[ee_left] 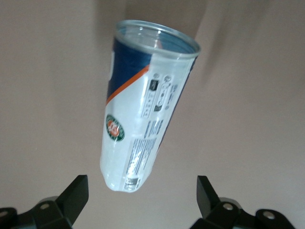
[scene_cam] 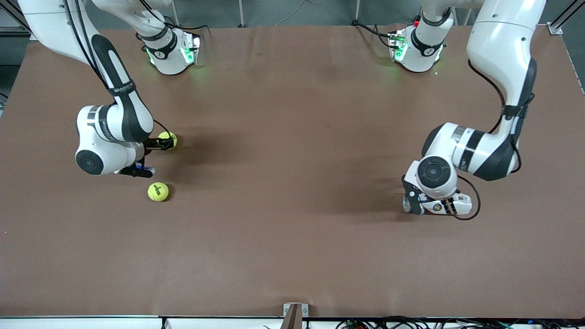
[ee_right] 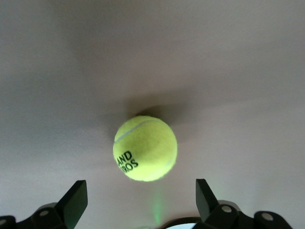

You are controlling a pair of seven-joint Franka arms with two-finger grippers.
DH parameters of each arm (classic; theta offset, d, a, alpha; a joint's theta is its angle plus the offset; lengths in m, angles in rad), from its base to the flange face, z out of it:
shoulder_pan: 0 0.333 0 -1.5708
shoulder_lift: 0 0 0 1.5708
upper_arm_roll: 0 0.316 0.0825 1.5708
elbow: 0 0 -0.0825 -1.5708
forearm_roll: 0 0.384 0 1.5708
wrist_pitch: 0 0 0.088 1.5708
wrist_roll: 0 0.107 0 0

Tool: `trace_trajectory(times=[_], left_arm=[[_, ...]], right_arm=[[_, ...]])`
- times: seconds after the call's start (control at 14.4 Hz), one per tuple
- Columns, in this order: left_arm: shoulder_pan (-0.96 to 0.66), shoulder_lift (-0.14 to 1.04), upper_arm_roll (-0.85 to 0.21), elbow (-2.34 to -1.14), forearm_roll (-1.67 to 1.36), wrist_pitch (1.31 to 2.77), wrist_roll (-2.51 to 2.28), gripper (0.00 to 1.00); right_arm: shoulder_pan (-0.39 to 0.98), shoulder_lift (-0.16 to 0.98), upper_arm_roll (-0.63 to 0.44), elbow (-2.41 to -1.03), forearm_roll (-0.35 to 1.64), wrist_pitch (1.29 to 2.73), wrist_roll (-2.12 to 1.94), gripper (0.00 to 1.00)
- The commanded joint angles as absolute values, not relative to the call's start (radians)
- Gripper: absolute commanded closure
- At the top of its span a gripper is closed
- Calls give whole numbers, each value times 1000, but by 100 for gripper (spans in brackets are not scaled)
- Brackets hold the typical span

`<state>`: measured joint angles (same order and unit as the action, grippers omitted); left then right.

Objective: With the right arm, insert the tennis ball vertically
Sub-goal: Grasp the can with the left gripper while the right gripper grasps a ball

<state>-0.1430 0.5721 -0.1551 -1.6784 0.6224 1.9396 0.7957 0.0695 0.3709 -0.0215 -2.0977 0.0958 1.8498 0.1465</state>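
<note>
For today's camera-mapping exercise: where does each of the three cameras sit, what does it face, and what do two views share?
Front: high across the table, facing both arms and two balls.
Left wrist: on the left arm, above the open left gripper, facing a clear can.
Right wrist: above the open right gripper, facing a tennis ball, shared with the front view.

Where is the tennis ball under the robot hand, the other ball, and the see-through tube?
Tennis ball under the right gripper (ee_right: 145, 148), right wrist view, middle of its fuzzy yellow face.
Other tennis ball (scene_cam: 158, 192), front view, on its black lettering.
Clear tube (ee_left: 143, 109), left wrist view, on its printed label.
</note>
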Motion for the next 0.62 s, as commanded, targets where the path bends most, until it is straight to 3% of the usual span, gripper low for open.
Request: trace_trajectory(times=[0.0, 0.55], left_arm=[[-141, 591, -152, -1686, 704, 1956, 787, 0], [-140, 641, -150, -1697, 792, 2019, 750, 0]], right_arm=[[75, 396, -21, -2103, 109, 1873, 160, 0], [78, 437, -21, -2108, 109, 1908, 160, 3]])
